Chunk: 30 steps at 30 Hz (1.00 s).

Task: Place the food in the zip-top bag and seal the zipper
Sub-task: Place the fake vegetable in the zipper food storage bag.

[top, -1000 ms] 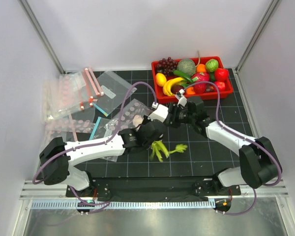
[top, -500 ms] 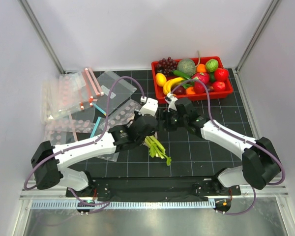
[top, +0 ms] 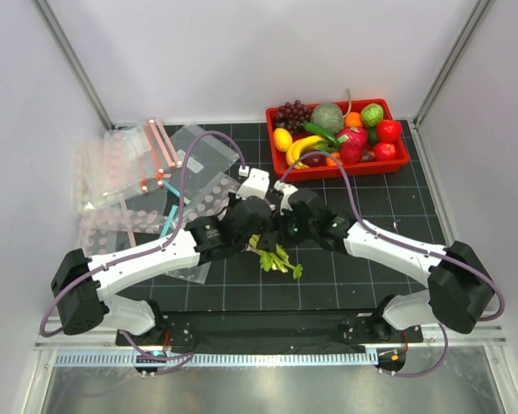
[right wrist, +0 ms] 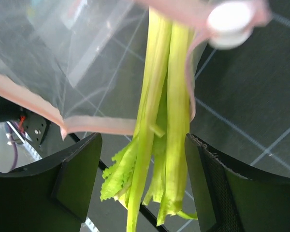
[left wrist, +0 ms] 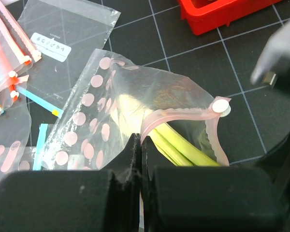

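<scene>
The clear zip-top bag (left wrist: 135, 96) with pink dots lies open-mouthed on the dark mat. My left gripper (left wrist: 141, 141) is shut on its pale pink zipper strip (left wrist: 179, 115) and lifts that edge. The pale-green celery (left wrist: 181, 150) sits partly inside the mouth, and its leafy end sticks out toward the near edge (top: 278, 259). My right gripper (right wrist: 145, 179) is open, with its fingers (right wrist: 77, 179) on either side of the celery's leafy end (right wrist: 169, 121) without touching it. The lemon (top: 282, 139), red apple (top: 388, 130) and dark green vegetable (top: 321, 131) lie in the red tray (top: 397, 161).
The tray at the back right also holds a banana (top: 300, 149), purple grapes (top: 292, 113) and other toy produce. Several spare clear bags with pink and blue strips (top: 125, 168) are spread at the back left. Both arms meet at mid-table (top: 272, 220).
My right gripper has moved nearer and lower, closing in on the celery. The celery's leafy end still points toward the near edge.
</scene>
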Each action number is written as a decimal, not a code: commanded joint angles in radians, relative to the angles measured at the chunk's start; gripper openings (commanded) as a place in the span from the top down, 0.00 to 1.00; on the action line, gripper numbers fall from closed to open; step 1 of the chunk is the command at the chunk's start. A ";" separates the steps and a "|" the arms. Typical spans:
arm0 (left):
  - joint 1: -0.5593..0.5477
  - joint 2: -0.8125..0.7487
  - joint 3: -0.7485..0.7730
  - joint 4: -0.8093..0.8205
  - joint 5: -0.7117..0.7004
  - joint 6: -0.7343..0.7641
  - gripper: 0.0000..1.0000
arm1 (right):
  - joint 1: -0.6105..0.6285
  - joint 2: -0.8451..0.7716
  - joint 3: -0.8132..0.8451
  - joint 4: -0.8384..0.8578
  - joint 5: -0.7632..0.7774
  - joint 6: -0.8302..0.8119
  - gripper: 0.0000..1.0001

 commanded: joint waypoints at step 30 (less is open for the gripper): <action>0.002 -0.017 0.092 -0.105 0.185 -0.054 1.00 | 0.068 -0.253 -0.163 0.175 0.074 0.034 0.99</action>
